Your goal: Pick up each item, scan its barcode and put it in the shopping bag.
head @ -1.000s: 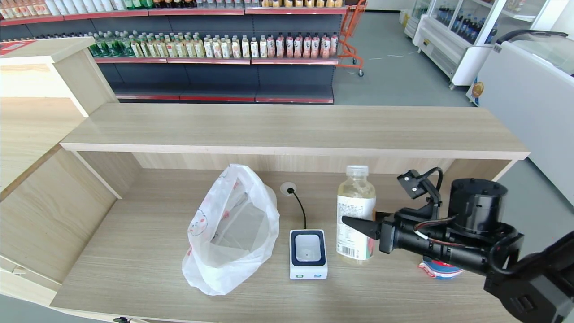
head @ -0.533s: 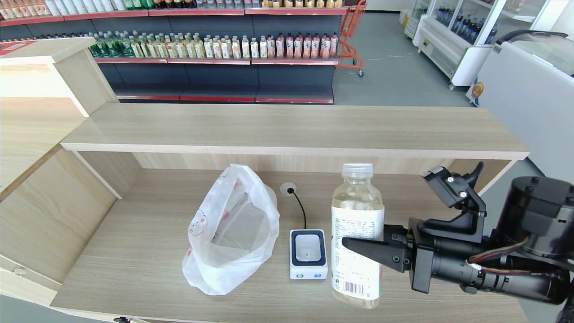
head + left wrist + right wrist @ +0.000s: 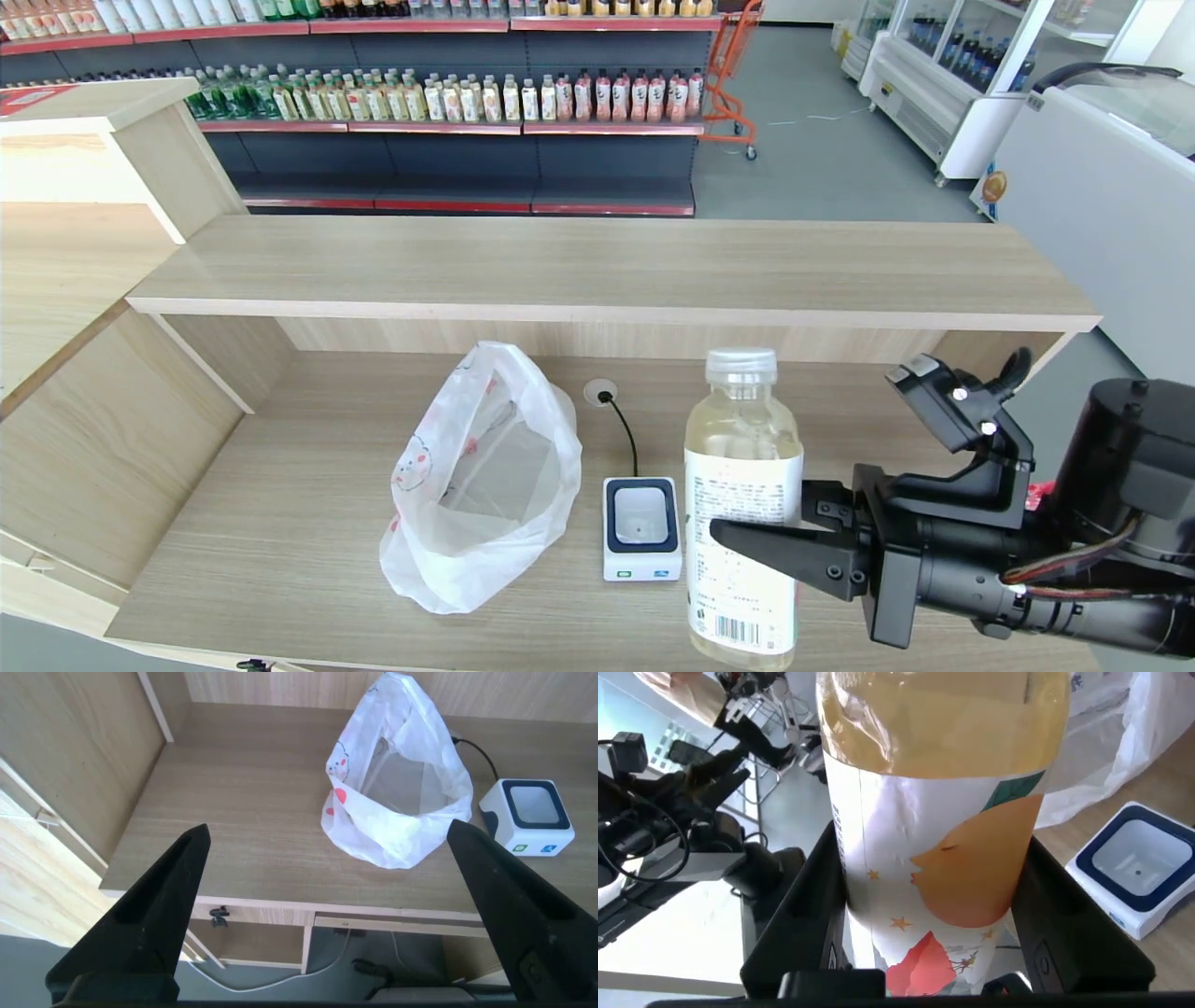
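At the near right of the surface, the right gripper is clamped around the label of the upright bottle, just right of the scanner, with the open shopping bag left of the scanner, while the left gripper hangs wide open above the near left edge.

the bottle has been raised by the right gripper, which has been kept clamped across its label; a second ago it was held low at the counter, just beside the scanner. it has been brought up and nearer the head camera, upright throughout, and the arm has been drawn toward the robot
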Motion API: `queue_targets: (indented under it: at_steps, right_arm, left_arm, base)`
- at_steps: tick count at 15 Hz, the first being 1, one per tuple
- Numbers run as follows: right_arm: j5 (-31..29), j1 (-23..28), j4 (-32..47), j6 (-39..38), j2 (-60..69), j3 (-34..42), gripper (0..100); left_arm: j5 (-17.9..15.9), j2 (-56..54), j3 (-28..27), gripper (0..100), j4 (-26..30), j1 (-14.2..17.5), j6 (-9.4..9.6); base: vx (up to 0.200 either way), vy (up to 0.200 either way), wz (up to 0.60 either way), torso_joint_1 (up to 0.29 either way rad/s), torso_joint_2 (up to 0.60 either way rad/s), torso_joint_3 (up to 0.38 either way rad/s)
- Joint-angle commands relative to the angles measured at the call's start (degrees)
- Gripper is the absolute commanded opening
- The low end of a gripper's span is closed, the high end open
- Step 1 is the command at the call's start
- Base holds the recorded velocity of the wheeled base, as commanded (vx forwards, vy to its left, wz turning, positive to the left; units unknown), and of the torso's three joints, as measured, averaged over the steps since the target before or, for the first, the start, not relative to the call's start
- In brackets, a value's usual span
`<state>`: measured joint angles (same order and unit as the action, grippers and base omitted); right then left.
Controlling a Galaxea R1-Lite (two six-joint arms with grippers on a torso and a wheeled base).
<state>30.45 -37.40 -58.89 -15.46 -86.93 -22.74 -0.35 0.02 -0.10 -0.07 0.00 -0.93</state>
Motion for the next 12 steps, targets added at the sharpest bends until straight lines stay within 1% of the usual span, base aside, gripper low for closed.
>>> queue_targets:
  at_steps: [1, 10, 11, 12]
  right_arm:
    - [0.0, 0.0, 0.4, 0.6, -0.2, 0.3, 0]
    - [0.0, 0.2, 0.6, 3.1, 0.1, 0.1, 0]
    - [0.0, 0.5, 0.6, 3.6, 0.2, 0.2, 0]
    - [-0.7, 1.0, 0.4, 5.9, -0.2, 0.2, 0]
  left_arm:
    - [0.0, 0.0, 0.0, 100, 0.0, 0.0, -0.04]
    - [0.0, 0.0, 0.0, 100, 0.0, 0.0, -0.04]
    - [0.0, 0.0, 0.0, 100, 0.0, 0.0, -0.04]
    - [0.0, 0.0, 0.0, 100, 0.0, 0.0, -0.04]
  base:
    - [0.0, 0.0, 0.0, 0.0, 0.0, 0.0]
    - [0.0, 0.0, 0.0, 0.0, 0.0, 0.0]
    - [0.0, 0.0, 0.0, 0.0, 0.0, 0.0]
    - [0.0, 0.0, 0.0, 0.0, 0.0, 0.0]
